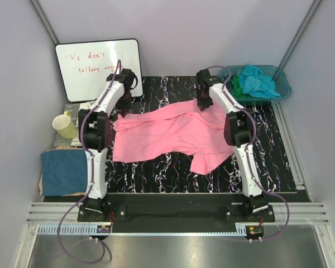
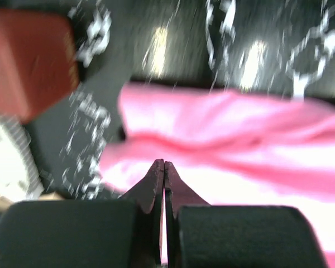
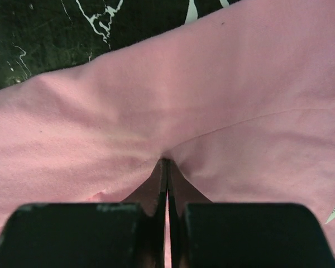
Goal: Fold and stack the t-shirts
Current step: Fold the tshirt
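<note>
Fingers (image 2: 149, 188) of your left gripper (image 2: 163, 166) sit pressed tip to tip in the left wrist view, with a sliver of pink showing in the slit between them. The pink t-shirt (image 2: 229, 128) lies bunched in folds just past the tips on the black marbled mat (image 2: 184, 39). That view is blurred, and a reddish-brown block (image 2: 28, 61) at the upper left is too soft to identify.

From the right wrist, your right gripper (image 3: 167, 163) is likewise closed to a hairline, and the pink cloth puckers right at its tips, pinched there.

From the top camera, you see the pink t-shirt spread across the middle of the mat. Its far edge runs between the two grippers, and one sleeve trails toward the near right. A turquoise t-shirt (image 1: 258, 80) and a green t-shirt (image 1: 236, 86) are heaped in the teal basin (image 1: 285, 92) at the far right corner. A dark blue t-shirt (image 1: 64, 170) lies as a neat square off the mat's left side, near a pale mug (image 1: 63, 125). A whiteboard (image 1: 97, 67) leans against the back wall.
</note>
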Tool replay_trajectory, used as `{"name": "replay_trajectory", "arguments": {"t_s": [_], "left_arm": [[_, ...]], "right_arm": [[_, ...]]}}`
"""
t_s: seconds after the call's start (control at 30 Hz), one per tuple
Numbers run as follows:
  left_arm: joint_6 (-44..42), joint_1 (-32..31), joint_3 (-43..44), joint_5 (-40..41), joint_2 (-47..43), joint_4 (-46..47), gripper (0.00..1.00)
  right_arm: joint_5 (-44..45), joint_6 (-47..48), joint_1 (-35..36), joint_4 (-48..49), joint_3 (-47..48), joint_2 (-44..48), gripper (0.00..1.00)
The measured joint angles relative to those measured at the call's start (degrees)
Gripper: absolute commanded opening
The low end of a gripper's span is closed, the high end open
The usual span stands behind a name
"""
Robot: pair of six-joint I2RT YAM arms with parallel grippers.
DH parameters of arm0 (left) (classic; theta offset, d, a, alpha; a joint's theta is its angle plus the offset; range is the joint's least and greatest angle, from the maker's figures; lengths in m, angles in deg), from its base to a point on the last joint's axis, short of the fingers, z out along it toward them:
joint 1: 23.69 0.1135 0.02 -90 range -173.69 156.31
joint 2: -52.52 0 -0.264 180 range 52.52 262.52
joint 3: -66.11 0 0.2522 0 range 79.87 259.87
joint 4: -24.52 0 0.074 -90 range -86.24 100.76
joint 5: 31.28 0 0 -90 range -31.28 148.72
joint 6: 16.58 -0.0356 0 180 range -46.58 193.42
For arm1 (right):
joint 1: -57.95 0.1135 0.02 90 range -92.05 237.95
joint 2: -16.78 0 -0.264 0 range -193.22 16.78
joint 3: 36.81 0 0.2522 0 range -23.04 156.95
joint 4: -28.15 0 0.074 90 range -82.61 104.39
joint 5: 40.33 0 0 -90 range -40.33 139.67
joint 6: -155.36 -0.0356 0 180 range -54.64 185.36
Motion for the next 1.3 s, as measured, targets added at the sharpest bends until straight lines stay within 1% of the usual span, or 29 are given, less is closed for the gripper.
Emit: {"name": "replay_trajectory", "arguments": {"t_s": [0.03, 0.07, 0.13, 0.17, 0.27, 0.4, 0.57, 0.7, 0.8, 0.87, 0.9, 0.93, 0.97, 1.03, 1.3], "left_arm": [[-0.15, -0.17, -1.64, 0.2, -1.6, 0.09, 0.44], [-0.22, -0.31, -3.54, 0.46, -3.26, 0.04, 0.51], [-0.04, -0.57, -6.54, 0.9, -5.62, 0.07, 0.61], [0.15, -0.7, -8.09, 1.01, -6.58, 0.04, 0.68], [0.46, -0.83, -11.45, 1.07, -8.0, 0.11, 0.78], [0.83, -0.44, -14.05, 0.87, -8.55, 0.5, 0.82], [0.44, 0.5, -13.03, 1.07, -8.17, 0.85, 0.83], [0.42, 1.64, -7.37, 1.03, -4.5, 0.5, 0.78], [0.48, 2.34, -5.44, 1.01, -1.62, 0.66, 0.73], [0.48, 2.64, -4.96, 1.01, -0.2, 0.35, 0.69], [0.48, 2.8, -4.83, 1.03, 0.55, 0.33, 0.65], [0.44, 2.91, -4.72, 1.01, 1.29, 0.24, 0.43], [0.52, 2.97, -4.72, 0.98, 1.68, 0.24, 0.31], [0.61, 3.08, -4.72, 0.76, 2.19, 0.13, 0.0], [0.39, 3.06, -4.72, 0.42, 1.9, 0.0, 0.0]], "right_arm": [[-0.13, -0.02, -0.11, 0.0, -0.46, 0.28, 0.0], [-0.44, -0.04, -0.22, -0.04, -0.98, 0.61, 0.0], [-0.9, -0.11, -0.42, -0.2, -1.66, 1.03, 0.0], [-0.96, -0.15, -0.48, -0.24, -1.99, 1.22, 0.0], [-1.4, -0.15, -0.55, -0.42, -2.95, 1.81, 0.0], [-2.34, -0.15, -0.63, -0.72, -3.74, 2.32, 0.0], [-3.43, -0.15, -0.9, -1.22, -4.11, 2.51, 0.0], [-4.57, -0.22, -1.38, -1.27, -4.13, 2.54, 0.0], [-5.35, -0.26, -1.81, -1.49, -4.13, 2.54, 0.0], [-5.68, -0.42, -2.08, -1.66, -4.13, 2.54, 0.0], [-5.92, -0.48, -2.25, -1.7, -4.15, 2.54, 0.0], [-6.12, -0.55, -2.4, -1.75, -4.15, 2.54, 0.0], [-6.4, -0.61, -2.56, -1.77, -4.15, 2.54, 0.0], [-6.82, -0.66, -2.8, -1.81, -4.15, 2.54, 0.0], [-8.11, -1.05, -3.32, -1.92, -4.15, 2.54, 0.0]]}}
